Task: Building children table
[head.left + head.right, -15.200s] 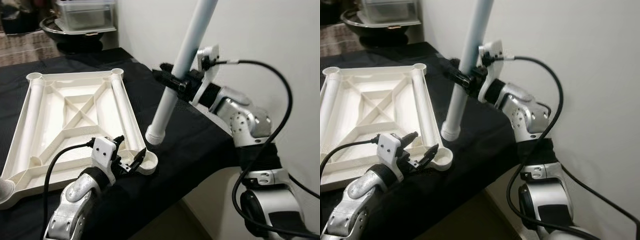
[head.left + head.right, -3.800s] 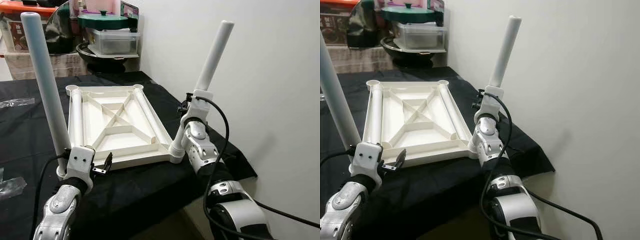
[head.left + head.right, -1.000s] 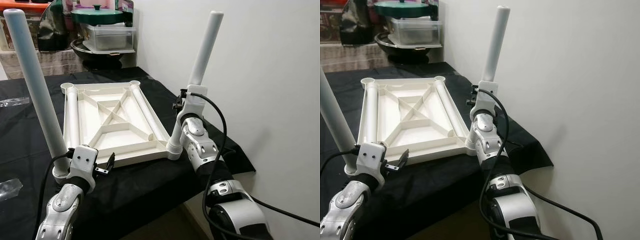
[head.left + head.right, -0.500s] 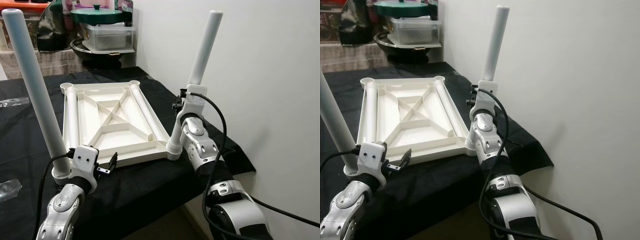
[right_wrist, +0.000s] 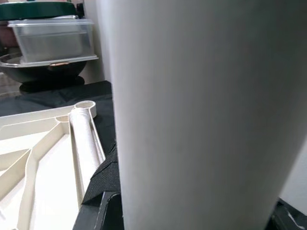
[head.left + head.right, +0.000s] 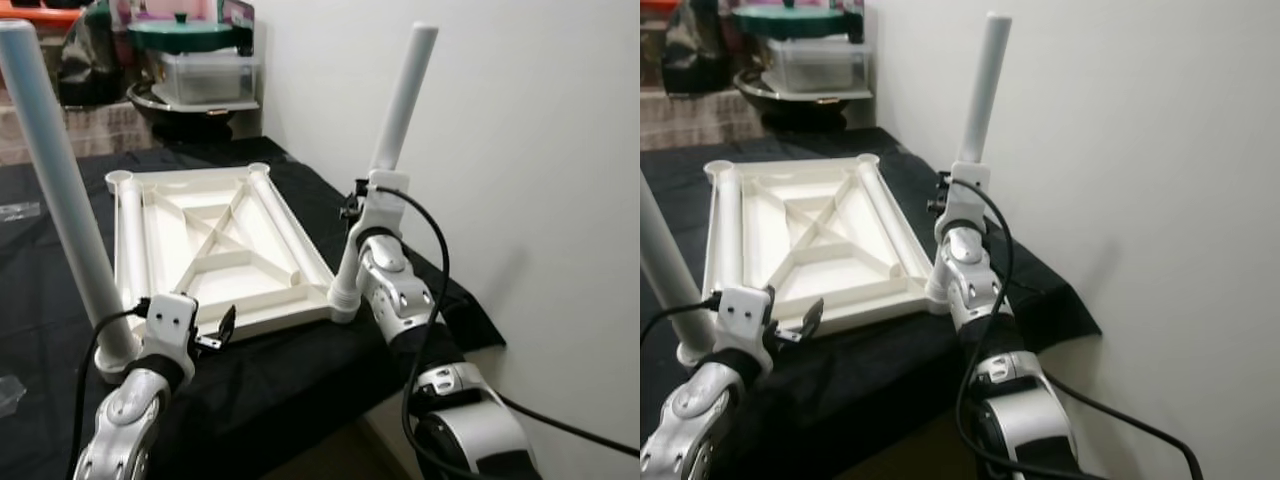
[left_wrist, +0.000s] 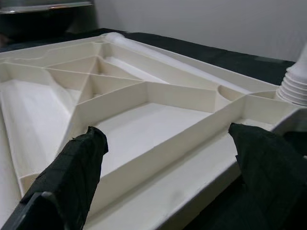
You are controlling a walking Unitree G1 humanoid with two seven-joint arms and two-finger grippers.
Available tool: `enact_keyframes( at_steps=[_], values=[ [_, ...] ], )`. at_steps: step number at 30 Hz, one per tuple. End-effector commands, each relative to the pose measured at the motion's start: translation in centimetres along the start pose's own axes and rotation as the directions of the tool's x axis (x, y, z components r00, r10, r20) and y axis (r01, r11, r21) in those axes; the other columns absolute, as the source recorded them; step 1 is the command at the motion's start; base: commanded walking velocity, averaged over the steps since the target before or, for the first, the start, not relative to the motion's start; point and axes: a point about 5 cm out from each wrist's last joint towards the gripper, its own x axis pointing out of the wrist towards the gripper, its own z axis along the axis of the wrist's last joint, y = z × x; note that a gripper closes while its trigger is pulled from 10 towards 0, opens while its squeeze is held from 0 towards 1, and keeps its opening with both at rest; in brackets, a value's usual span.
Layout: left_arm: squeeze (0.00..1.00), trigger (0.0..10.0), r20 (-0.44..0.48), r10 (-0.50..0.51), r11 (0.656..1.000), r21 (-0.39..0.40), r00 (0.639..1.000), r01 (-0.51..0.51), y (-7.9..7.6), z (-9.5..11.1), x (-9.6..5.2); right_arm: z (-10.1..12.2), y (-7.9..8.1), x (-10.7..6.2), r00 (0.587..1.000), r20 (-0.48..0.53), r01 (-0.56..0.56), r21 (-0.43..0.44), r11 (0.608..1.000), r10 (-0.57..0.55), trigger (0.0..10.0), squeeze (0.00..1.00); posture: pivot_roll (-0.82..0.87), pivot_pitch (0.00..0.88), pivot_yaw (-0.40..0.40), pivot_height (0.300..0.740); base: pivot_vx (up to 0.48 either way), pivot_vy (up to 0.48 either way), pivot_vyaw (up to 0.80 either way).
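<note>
The white tabletop is lying upside down on the black-draped bench, ribs facing up, and two of its legs are already standing in the near corners. The right gripper is pinching the right leg partway up its shaft; in the right wrist view the tube is sitting right between the black fingers. From that grip the leg's long axis is running almost straight up, leaning slightly away from the robot, with its ribbed foot directly below the gripper in the near right corner socket.

The left gripper is hovering with its fingers spread wide and holding nothing, pointing across the near edge of the tabletop. The left leg is rising just outboard of that gripper, its foot seated in the near left corner.

The move to come is probably turning on the two far corner sockets, which are lying well beyond both grippers, along the tabletop's long axis, and are not yet filled. Two further legs are lying flat inside the tabletop along its long sides. The free left gripper is the nearer one to the leg lying along the left side.
</note>
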Motion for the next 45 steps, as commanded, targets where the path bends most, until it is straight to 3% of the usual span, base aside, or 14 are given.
enact_keyframes(
  at_steps=[1,45],
  values=[
    [0.0,10.0,0.023,-0.021,1.0,-0.004,1.0,0.021,-0.4,0.4,0.1,-3.3,-1.7,-0.2,0.989,-0.133,0.056,-0.053,0.997,-0.062,10.0,0.0,0.03,0.0,-0.116,0.74,0.0,0.0,0.0],
    [0.0,10.0,0.022,-0.034,0.999,0.002,0.999,0.034,-1.1,0.0,0.3,-1.1,-0.4,-0.3,0.993,-0.114,-0.042,-0.021,0.999,0.039,10.0,0.0,0.02,0.0,-0.127,0.74,0.0,0.0,0.0]
  ],
)
